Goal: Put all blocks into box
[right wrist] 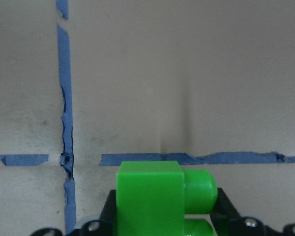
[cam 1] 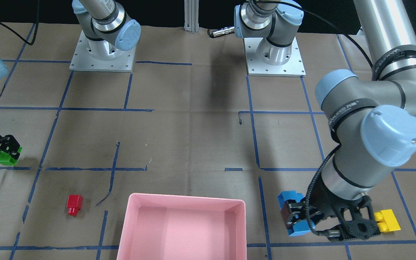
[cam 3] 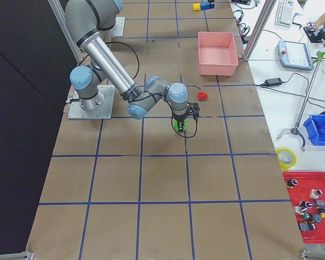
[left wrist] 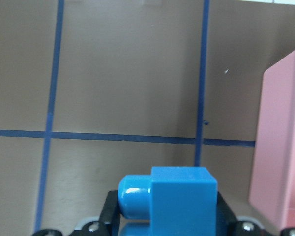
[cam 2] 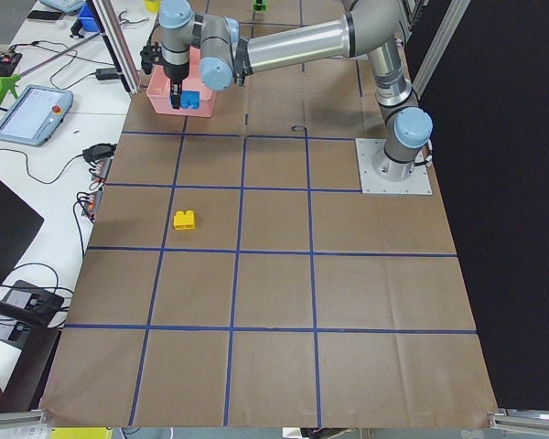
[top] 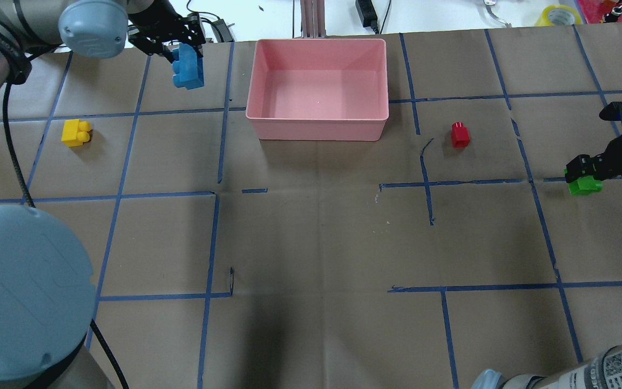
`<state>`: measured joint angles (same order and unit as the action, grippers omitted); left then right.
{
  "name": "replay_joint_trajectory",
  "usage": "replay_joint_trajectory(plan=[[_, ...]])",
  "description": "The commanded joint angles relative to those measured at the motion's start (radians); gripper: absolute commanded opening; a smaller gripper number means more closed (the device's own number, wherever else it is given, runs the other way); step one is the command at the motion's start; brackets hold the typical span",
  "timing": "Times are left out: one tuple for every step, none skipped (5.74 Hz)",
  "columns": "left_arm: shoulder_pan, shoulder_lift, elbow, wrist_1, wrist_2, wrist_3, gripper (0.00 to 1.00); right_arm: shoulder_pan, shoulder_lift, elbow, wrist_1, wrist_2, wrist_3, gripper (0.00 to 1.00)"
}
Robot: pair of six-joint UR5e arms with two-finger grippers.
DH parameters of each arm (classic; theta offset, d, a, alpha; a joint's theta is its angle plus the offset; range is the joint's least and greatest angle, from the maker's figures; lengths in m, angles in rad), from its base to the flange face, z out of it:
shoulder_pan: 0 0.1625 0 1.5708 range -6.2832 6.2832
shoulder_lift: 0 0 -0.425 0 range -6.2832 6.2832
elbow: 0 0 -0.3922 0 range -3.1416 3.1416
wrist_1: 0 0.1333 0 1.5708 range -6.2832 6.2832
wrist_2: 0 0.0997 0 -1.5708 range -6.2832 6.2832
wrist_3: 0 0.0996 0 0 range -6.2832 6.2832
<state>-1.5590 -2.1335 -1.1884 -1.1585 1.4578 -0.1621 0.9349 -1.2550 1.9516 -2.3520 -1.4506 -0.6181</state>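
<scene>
1. Blue block [left wrist: 182, 196] is held in the left gripper [top: 183, 49], just beside the box [top: 316, 118].
2. Green block [right wrist: 150, 196] is clamped in the right gripper [top: 581, 168], well apart from it.
3. If released early, either could be dropped outside the rim.

Silver arms [cam 1: 385, 32], pale-blue joint caps [cam 1: 392, 135], black left pincer [cam 1: 291, 216] and right pincer [cam 1: 8, 150].

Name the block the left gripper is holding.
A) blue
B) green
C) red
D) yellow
A: the blue block sits clamped between the jaws of the left gripper, while the green block is in the right gripper.
</scene>
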Motion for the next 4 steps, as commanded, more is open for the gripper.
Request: replay_joint_trajectory(plan=[[-0.132, -0.107, 0.117, 0.005, -0.033, -0.231, 0.25, 0.04, -0.05, -0.121, 0.189, 0.002, -0.002, 0.23], [-0.156, -0.164, 0.163, 0.01, -0.022, -0.244, 0.25, 0.101, -0.064, -0.197, 0.247, 0.006, 0.003, 0.11], [-0.162, -0.214, 0.171, 0.051, -0.016, -0.246, 0.25, 0.169, -0.061, -0.277, 0.291, 0.007, 0.006, 0.09], [-0.164, -0.251, 0.171, 0.131, 0.002, -0.243, 0.29, 0.217, -0.06, -0.324, 0.395, 0.019, 0.008, 0.09]])
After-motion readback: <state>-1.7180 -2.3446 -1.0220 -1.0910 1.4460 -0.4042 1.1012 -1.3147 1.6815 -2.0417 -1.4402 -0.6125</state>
